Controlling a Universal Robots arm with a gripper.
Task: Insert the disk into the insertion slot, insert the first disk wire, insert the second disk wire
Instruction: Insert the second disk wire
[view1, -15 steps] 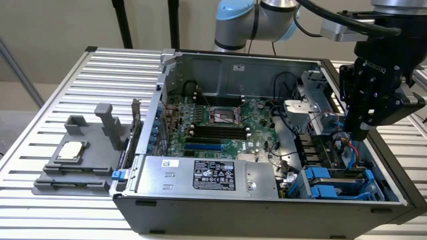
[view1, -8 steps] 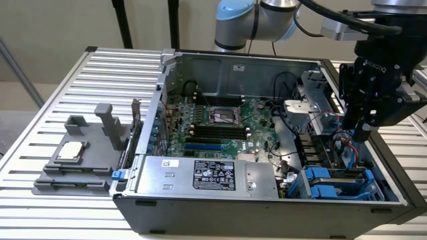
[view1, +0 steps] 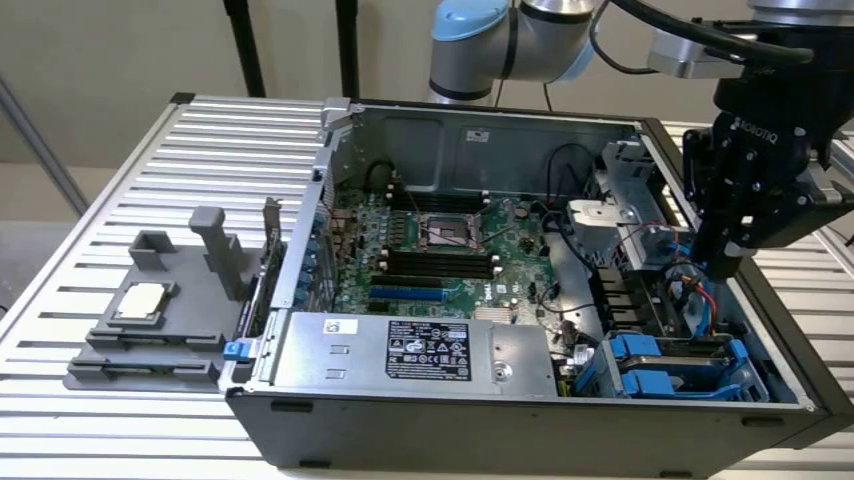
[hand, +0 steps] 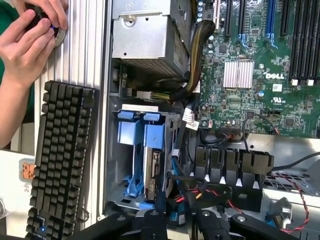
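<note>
The arm (view1: 527, 40) reaches in from twelve o'clock in the exterior view and hangs the gripper (view1: 721, 266) tip-down inside the open computer case (view1: 534, 425) at about three o'clock, close over loose wires (hand: 220, 194); whether it grips anything cannot be told. The disk (hand: 151, 170) stands on edge in the insertion slot (hand: 116, 160) at the case's five o'clock corner. Its long axis runs nine-to-three along the near wall, with the blue tabs (hand: 137, 131) toward nine.
</note>
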